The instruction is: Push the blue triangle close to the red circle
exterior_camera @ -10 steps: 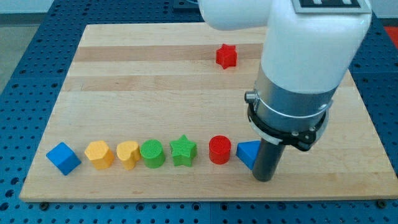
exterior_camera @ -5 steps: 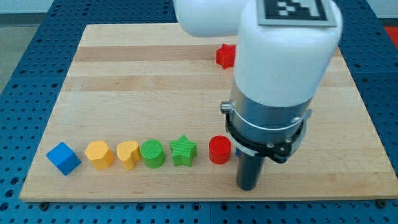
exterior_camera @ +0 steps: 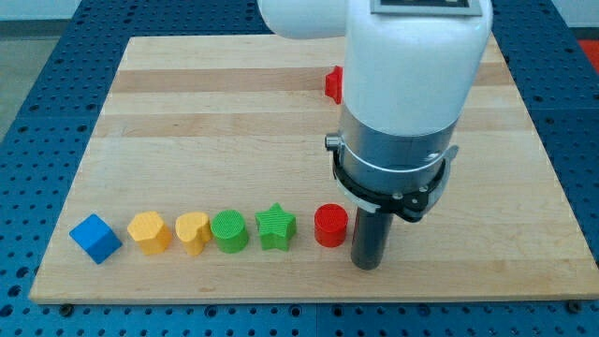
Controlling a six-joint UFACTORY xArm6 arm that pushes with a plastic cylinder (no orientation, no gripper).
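a row of small coloured blocks lay along the view's bottom edge of the wooden board [exterior_camera: 187, 103], which sat on a blue perforated table [exterior_camera: 28, 112]. from the view's left the row ran: a blue cube [exterior_camera: 95, 238], an orange block [exterior_camera: 149, 230] with a faceted outline, an orange-yellow heart [exterior_camera: 193, 231], a green cylinder [exterior_camera: 229, 230], a green star [exterior_camera: 276, 227] and the red circle [exterior_camera: 330, 226], a short red cylinder. the blocks from the orange one to the red circle stood near one another in a loose line, with narrow gaps between them; the blue cube stood a little further off at the view's left end.

the arm's white and grey body [exterior_camera: 402, 112] filled the upper middle of the picture. the dark rod came straight down from it, and my tip [exterior_camera: 367, 265] met the board just beside the red circle, on its right in the view and slightly nearer the view's bottom. whether the rod touched the red circle could not be told.

the blue triangle could not be seen anywhere; the rod and the arm's body covered the board immediately right of the red circle. the arm carried no hand, only the rod, so there was nothing to open or close.

near the view's top a red star [exterior_camera: 332, 84] showed only as a sliver at the left edge of the arm's body, well apart from the row.
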